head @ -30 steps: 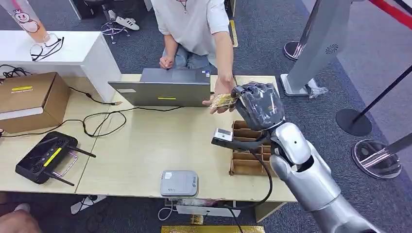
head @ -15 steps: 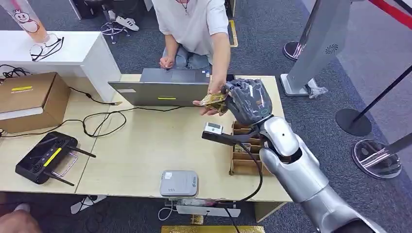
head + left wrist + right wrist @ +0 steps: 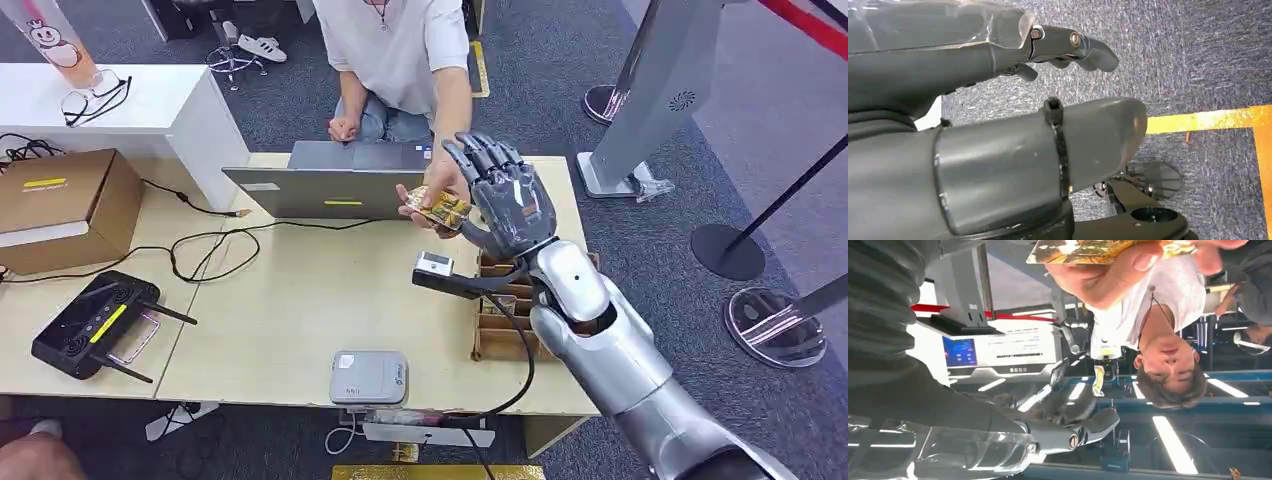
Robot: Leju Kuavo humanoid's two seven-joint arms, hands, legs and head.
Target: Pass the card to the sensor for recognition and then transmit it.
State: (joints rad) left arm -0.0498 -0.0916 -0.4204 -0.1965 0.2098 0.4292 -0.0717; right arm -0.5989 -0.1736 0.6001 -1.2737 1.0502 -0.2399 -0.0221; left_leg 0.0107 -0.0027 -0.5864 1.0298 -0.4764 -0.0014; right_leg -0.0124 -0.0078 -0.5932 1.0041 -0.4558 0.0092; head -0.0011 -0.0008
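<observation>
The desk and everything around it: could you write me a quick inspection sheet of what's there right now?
Surface: pale wooden desk, a white table at its far left.
Job's things: card in a person's hand; grey sensor at the near edge.
Clutter: laptop, cardboard box, black controller, brown divided tray.
Hands: right hand open, fingers spread beside the card; left hand hangs over carpet, holding nothing.
Cables: black cable looping across the desk.
Surroundings: grey carpet, stanchion bases, seated person.
</observation>
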